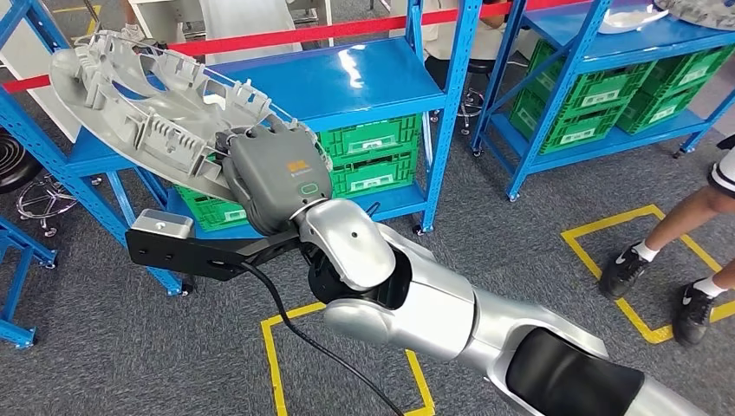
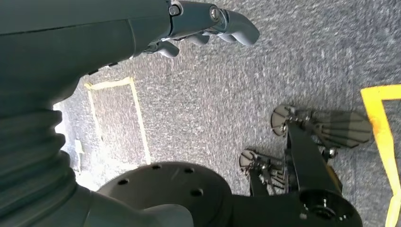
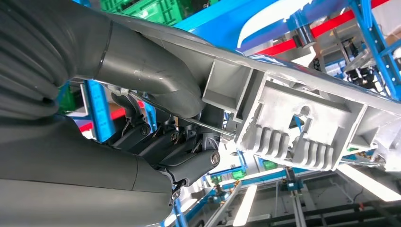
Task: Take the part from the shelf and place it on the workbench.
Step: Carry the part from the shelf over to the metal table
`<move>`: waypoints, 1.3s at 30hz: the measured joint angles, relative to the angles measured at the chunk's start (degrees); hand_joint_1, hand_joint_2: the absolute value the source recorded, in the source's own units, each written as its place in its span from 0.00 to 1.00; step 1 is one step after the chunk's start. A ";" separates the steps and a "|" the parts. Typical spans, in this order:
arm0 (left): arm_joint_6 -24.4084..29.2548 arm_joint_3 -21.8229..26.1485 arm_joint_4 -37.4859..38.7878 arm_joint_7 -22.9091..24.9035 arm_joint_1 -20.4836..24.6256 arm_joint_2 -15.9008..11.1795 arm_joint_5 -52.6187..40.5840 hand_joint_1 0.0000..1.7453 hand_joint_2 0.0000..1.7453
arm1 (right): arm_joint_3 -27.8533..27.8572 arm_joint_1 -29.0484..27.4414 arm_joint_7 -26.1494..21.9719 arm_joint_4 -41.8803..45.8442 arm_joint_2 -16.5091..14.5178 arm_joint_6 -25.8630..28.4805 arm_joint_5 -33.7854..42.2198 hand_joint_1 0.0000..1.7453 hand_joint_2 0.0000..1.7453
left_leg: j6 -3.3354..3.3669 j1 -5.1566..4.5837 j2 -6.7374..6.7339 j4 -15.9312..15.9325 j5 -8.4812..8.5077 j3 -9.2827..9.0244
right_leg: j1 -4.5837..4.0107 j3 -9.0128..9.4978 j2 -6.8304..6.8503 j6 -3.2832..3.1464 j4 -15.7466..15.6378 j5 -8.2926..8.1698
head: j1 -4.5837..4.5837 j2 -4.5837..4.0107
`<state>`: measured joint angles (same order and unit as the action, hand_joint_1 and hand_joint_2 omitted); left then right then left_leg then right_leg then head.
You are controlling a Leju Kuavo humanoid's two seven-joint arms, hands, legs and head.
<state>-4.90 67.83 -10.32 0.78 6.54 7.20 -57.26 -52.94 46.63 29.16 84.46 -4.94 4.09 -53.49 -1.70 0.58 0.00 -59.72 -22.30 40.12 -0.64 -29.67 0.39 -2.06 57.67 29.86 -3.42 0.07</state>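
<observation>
The part (image 1: pixel 147 113) is a large light-grey plastic moulding with ribs and cut-outs. My right hand (image 1: pixel 277 178) grips its near edge and holds it tilted in the air, in front of the left end of the blue shelf (image 1: pixel 364 78). In the right wrist view the thick grey thumb (image 3: pixel 151 75) presses on the part's (image 3: pixel 293 118) ribbed underside, with the darker fingers below it. My left hand (image 2: pixel 208 23) hangs over the grey carpet with its fingers loosely spread, holding nothing.
Green crates (image 1: pixel 373 156) fill the shelf's lower levels. A second blue shelf (image 1: pixel 598 43) with more crates stands to the right. A person's legs (image 1: pixel 685 225) stand by yellow floor tape (image 1: pixel 641 260). Red barrier tape (image 1: pixel 347 30) runs behind. A stool (image 1: pixel 35 199) is at far left.
</observation>
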 joint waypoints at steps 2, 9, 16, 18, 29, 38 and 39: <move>0.00 -0.10 -0.01 -0.09 -0.22 -0.07 -0.10 0.00 1.00 | 0.00 -0.02 0.00 0.01 0.07 -0.02 0.02 1.00 1.00 | -0.39 0.11 0.03 -5.10 -5.80 1.40 | 0.09 -1.53 0.12 -0.51 -0.13 -1.60 | 0.12 0.00; -0.14 -0.68 -0.11 -0.30 0.00 -0.39 -0.71 0.00 1.00 | 0.02 -0.42 0.00 0.04 0.79 0.09 0.30 1.00 1.00 | -0.80 0.31 0.11 -6.65 -6.61 -7.12 | -0.07 -8.25 0.22 0.19 0.55 -6.81 | 0.16 0.00; -0.49 -0.95 -0.23 -0.28 0.31 -0.66 -0.96 0.00 1.00 | 0.39 -0.54 -0.03 0.02 1.45 0.22 0.75 1.00 1.00 | 2.35 -0.32 -0.05 2.18 -6.97 -10.44 | 0.48 -10.94 0.04 2.62 3.27 -5.40 | 0.23 0.00; -0.52 -0.98 -0.31 -0.28 0.32 -0.80 -1.06 0.00 1.00 | 0.65 -0.82 -0.02 0.01 1.74 0.32 0.74 1.00 1.00 | 2.83 -0.30 -0.14 2.14 -5.40 -8.60 | 0.63 -12.68 -0.13 3.12 9.88 0.86 | 0.21 -0.01; -0.63 -1.43 -0.39 0.01 0.14 -1.07 -1.88 0.00 1.00 | 1.45 -1.64 -0.01 0.03 1.99 1.14 0.14 1.00 1.00 | 0.59 -0.22 -0.20 1.28 1.39 -1.11 | 0.08 1.45 -0.15 1.08 -0.40 1.62 | 0.15 -0.01; -0.62 -1.80 -0.36 0.22 -0.04 -1.30 -1.95 0.00 1.00 | 1.62 -2.60 0.00 0.00 2.07 1.26 -0.10 1.00 1.00 | -0.71 0.05 -0.07 -13.14 -7.12 -1.37 | 0.07 -5.71 0.16 -0.24 -0.01 -4.51 | 0.24 0.00; -0.61 -1.80 -0.37 0.22 0.01 -1.31 -1.92 0.00 1.00 | 1.62 -2.67 0.00 0.03 2.03 1.25 -0.19 1.00 1.00 | -0.51 0.03 -0.02 -9.72 -6.51 -4.40 | 0.05 -6.56 0.15 -0.07 0.20 -5.09 | 0.24 0.00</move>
<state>-5.51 66.03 -10.68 1.01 6.54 5.89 -59.18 -51.31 43.96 29.16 84.49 -2.91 5.34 -53.69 -2.21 0.61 -0.02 -69.45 -28.81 35.72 -0.59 -36.24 0.54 -2.12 57.87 24.76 -3.18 0.07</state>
